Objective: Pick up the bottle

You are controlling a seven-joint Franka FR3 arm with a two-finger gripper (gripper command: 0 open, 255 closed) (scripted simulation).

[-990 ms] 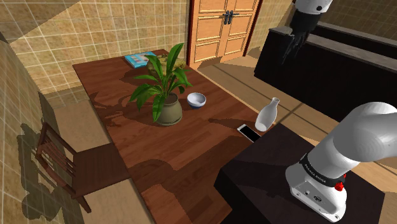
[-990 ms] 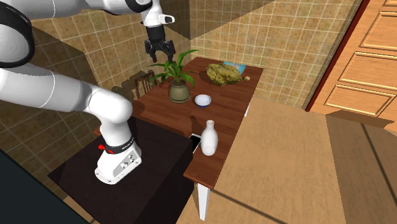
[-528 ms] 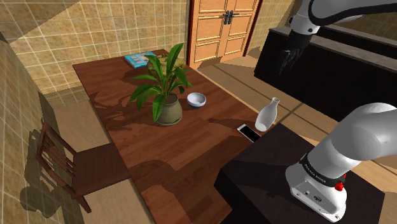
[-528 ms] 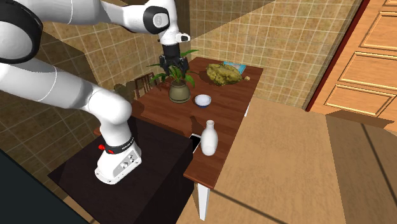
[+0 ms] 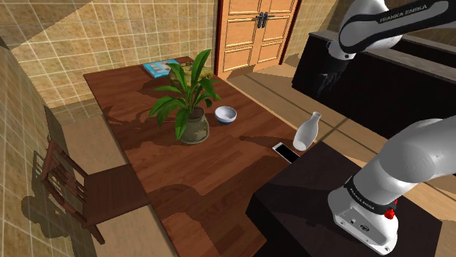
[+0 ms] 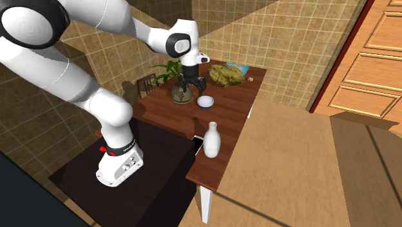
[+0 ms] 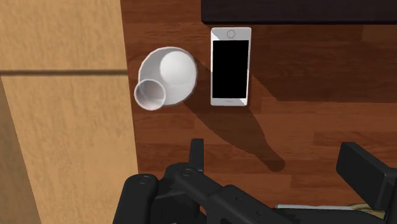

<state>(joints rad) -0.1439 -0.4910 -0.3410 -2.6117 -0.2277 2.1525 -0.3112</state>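
Observation:
The bottle (image 5: 308,130) is a white, narrow-necked flask standing upright near the table's edge, close to the stand (image 5: 314,197). In the second exterior view the bottle (image 6: 211,140) stands at the table's near end. My gripper (image 5: 324,82) hangs open in the air well above the table, with nothing between its fingers. From the other side the gripper (image 6: 194,85) only appears in front of the plant and bowl. In the wrist view the gripper (image 7: 280,167) looks straight down; the bottle (image 7: 167,77) lies beyond the fingertips, beside a phone (image 7: 230,65).
A white phone (image 5: 286,152) lies flat next to the bottle. A white bowl (image 5: 226,114) and a potted plant (image 5: 188,109) stand mid-table, a blue book (image 5: 161,67) at the far end. A wooden chair (image 5: 62,179) stands beside the brown table (image 5: 212,168).
The arm has swung down, lowering the open gripper towards the table; in the second exterior view it moved right. The bottle has not moved.

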